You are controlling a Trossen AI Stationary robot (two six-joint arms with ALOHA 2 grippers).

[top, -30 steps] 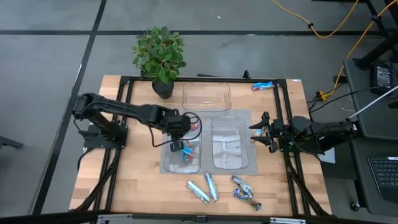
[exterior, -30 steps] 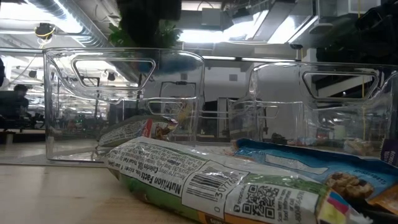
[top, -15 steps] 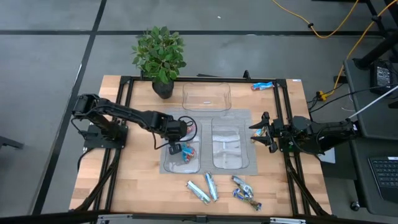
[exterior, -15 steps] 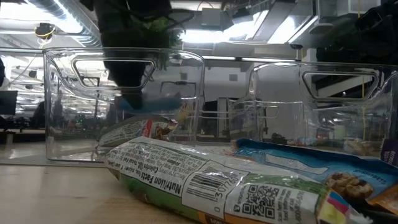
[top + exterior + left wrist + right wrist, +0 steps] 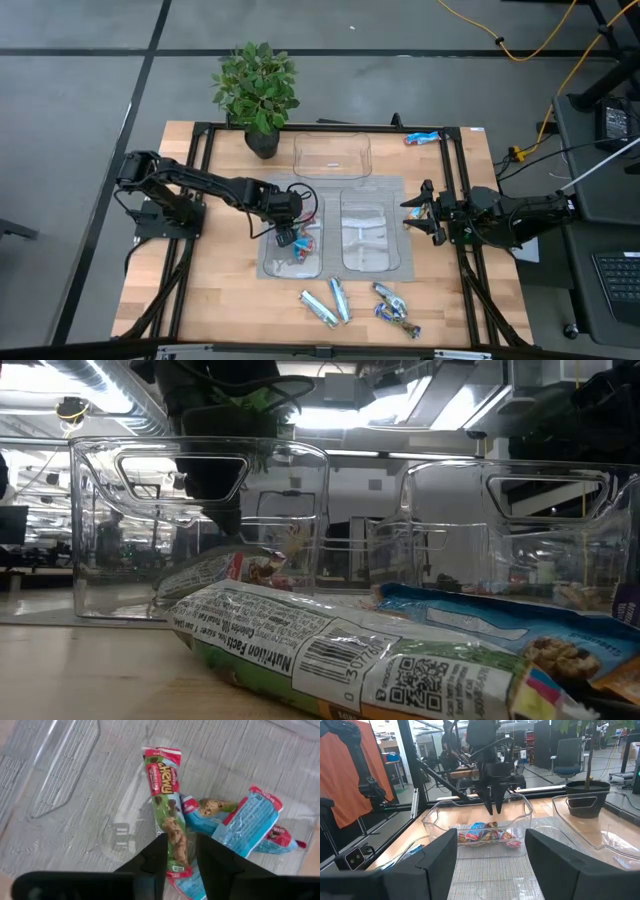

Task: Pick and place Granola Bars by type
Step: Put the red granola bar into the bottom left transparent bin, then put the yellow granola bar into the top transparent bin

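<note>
My left gripper (image 5: 288, 234) hangs open over the left clear tray (image 5: 268, 262), fingers pointing down, touching nothing. Below its fingertips (image 5: 180, 845) a green-and-red bar (image 5: 165, 790) lies flat on the tray floor, beside bright blue bars (image 5: 247, 822). Two pale silvery-green bars (image 5: 329, 303) and some dark crinkly bars (image 5: 394, 307) lie on the wood near the table's near edge. One blue bar (image 5: 422, 138) lies at the far right corner. My right gripper (image 5: 412, 212) waits open at the right of the trays.
A second clear tray (image 5: 372, 262) sits right of the first on a grey mat, and a third (image 5: 332, 170) lies beyond them. A potted plant (image 5: 258, 90) stands at the far edge. In the low view a green bar (image 5: 330, 650) fills the foreground.
My left gripper has come down into the left tray with a blue bar at its fingers. The bar shows under the fingers half a second ago and is gone from them now. The gripper has let go and stays low over the tray.
</note>
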